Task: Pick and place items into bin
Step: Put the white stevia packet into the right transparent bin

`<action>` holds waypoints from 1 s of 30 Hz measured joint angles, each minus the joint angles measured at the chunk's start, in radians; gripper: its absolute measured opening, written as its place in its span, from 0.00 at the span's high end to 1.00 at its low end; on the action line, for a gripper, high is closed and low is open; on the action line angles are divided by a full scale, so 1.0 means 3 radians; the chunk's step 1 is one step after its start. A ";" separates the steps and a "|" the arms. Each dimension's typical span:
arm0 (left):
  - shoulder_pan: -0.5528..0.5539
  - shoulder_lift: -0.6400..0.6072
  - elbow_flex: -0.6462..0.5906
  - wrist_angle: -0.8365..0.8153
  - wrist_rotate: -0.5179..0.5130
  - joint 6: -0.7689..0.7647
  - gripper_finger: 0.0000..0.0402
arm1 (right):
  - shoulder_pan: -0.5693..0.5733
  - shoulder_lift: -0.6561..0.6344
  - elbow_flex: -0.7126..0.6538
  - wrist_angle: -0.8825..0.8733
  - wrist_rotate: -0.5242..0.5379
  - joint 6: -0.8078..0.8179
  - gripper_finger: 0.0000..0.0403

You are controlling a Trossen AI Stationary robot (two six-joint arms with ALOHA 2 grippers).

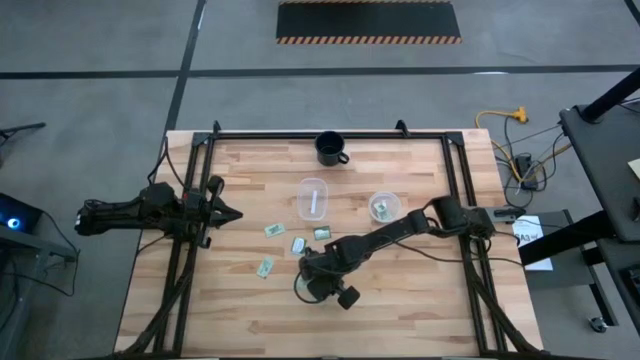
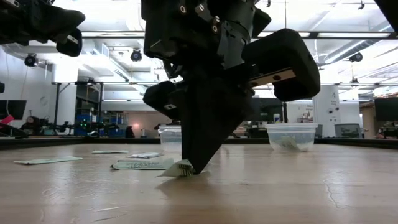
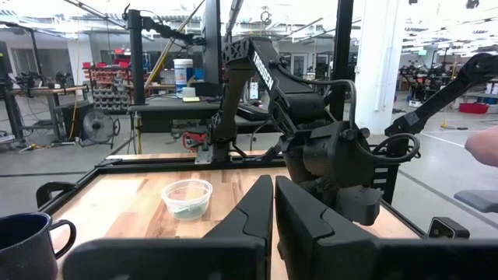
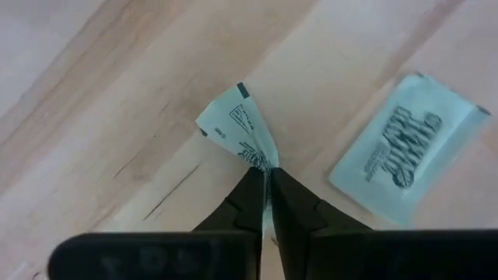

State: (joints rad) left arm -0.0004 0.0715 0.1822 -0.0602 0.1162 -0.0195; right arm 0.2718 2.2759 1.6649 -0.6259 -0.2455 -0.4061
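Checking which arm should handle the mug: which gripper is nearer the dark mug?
Left, narrowly. The right gripper pinches a packet mid-table, below the mug; the left gripper waits at the left edge.

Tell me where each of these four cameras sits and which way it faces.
High: overhead, straight down; both arms, table.
Low: table height, level; right gripper pinching a packet.
Left wrist: over shut left gripper, toward the right arm.
Right wrist: down its fingers onto that packet.
Shared: low and right wrist both show the pinched packet.
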 joint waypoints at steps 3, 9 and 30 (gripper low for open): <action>0.0000 0.0000 0.0000 0.0000 0.0001 0.0000 1.00 | 0.0001 -0.0035 -0.0004 -0.0034 0.0188 0.0121 0.98; 0.0000 0.0000 0.0000 -0.0001 0.0001 0.0000 1.00 | -0.0002 -0.0053 -0.0007 -0.0008 0.0501 0.0390 0.98; 0.0000 0.0000 0.0000 0.0000 0.0001 -0.0001 1.00 | -0.0041 -0.0525 -0.0442 -0.0091 0.1487 0.0973 0.98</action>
State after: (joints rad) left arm -0.0005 0.0715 0.1822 -0.0602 0.1164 -0.0196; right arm 0.2594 2.1185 1.5322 -0.6531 0.2006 -0.1142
